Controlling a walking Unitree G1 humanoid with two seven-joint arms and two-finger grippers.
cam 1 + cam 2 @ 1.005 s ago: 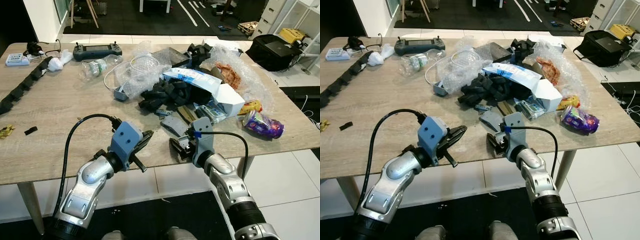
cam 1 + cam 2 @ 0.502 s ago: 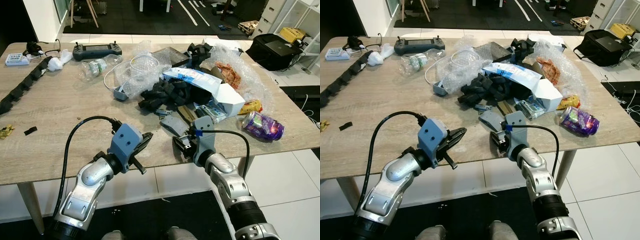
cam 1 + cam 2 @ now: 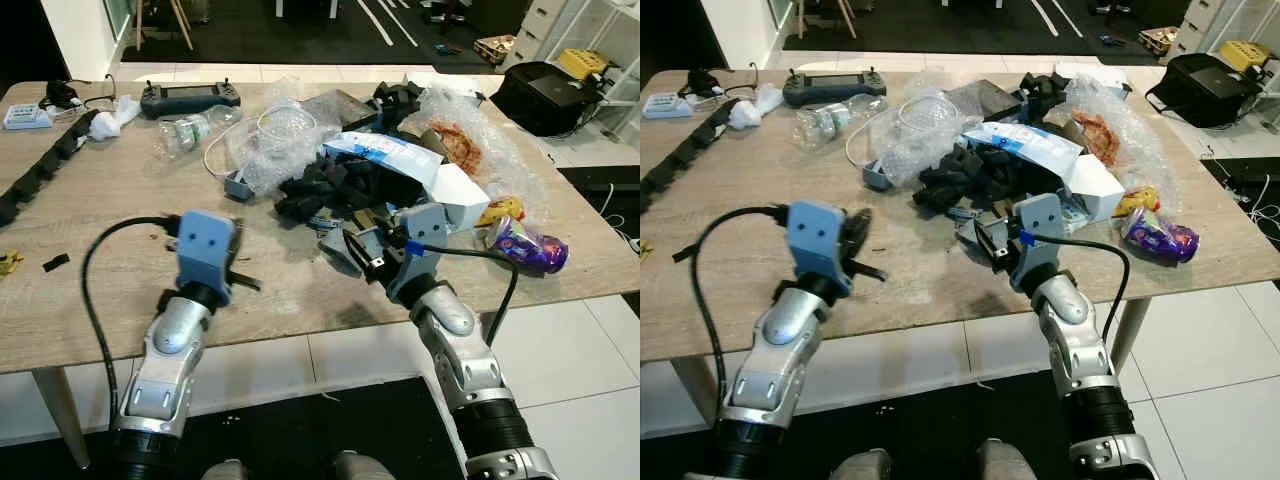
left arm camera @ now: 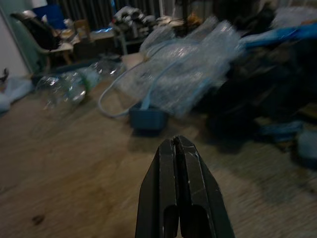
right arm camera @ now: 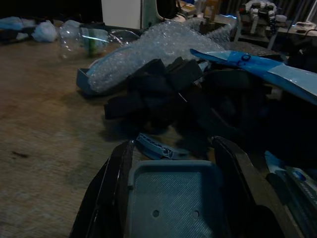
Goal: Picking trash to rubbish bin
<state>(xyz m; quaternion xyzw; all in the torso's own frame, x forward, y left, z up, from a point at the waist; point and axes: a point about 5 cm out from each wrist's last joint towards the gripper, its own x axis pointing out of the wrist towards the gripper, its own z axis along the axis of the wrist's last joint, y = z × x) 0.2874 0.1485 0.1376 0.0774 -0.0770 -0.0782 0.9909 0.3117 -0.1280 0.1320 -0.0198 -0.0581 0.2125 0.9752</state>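
Observation:
A heap of trash lies on the wooden table [image 3: 120,215]: black foam pieces [image 3: 335,185], bubble wrap [image 3: 270,140], a blue and white packet [image 3: 385,155], a white box [image 3: 462,195] and a crushed purple can [image 3: 528,245]. My right gripper [image 3: 362,250] is at the near edge of the heap. In the right wrist view it [image 5: 174,145] stands open, one finger on each side of a flat grey plastic piece [image 5: 173,198]. Whether the fingers touch it I cannot tell. My left gripper [image 3: 865,262] hovers over bare table left of the heap, and its fingers [image 4: 177,148] are shut on nothing.
A clear plastic bottle [image 3: 190,130], a grey remote controller [image 3: 183,97] and a black link chain [image 3: 50,155] lie at the back left. A black bag [image 3: 545,95] sits beyond the table's right end. The table's near edge [image 3: 300,325] runs just under both wrists.
My right gripper has moved forward from the table's near edge to straddle the grey piece. My left arm has swung up and to the left over the table.

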